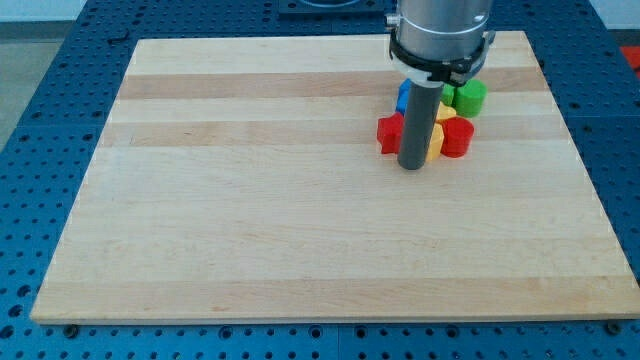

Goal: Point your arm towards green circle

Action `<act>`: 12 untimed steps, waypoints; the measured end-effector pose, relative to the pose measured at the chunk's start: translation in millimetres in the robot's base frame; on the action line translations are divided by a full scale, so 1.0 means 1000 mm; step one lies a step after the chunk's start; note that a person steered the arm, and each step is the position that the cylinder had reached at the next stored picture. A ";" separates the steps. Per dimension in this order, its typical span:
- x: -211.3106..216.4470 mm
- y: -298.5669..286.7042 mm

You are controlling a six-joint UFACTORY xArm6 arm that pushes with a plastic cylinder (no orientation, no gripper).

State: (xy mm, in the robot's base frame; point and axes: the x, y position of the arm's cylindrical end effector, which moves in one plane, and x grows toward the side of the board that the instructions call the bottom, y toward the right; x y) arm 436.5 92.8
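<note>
The green circle (469, 96) is a short green cylinder at the upper right of the wooden board (250, 200). It sits at the top right of a tight cluster of blocks. My tip (412, 165) rests on the board at the cluster's lower left edge, below and to the left of the green circle. The rod hides part of the cluster. A red block (389, 131) lies just left of the rod. A red cylinder (457, 138) lies just right of it. A yellow block (440, 118) and a blue block (403, 96) show behind the rod.
The arm's grey housing (441, 30) hangs over the top of the cluster. A blue perforated table (60, 80) surrounds the board on all sides.
</note>
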 end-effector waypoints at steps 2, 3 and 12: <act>-0.006 0.000; -0.007 0.000; -0.114 0.150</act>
State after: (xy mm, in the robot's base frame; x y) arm 322.0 242.4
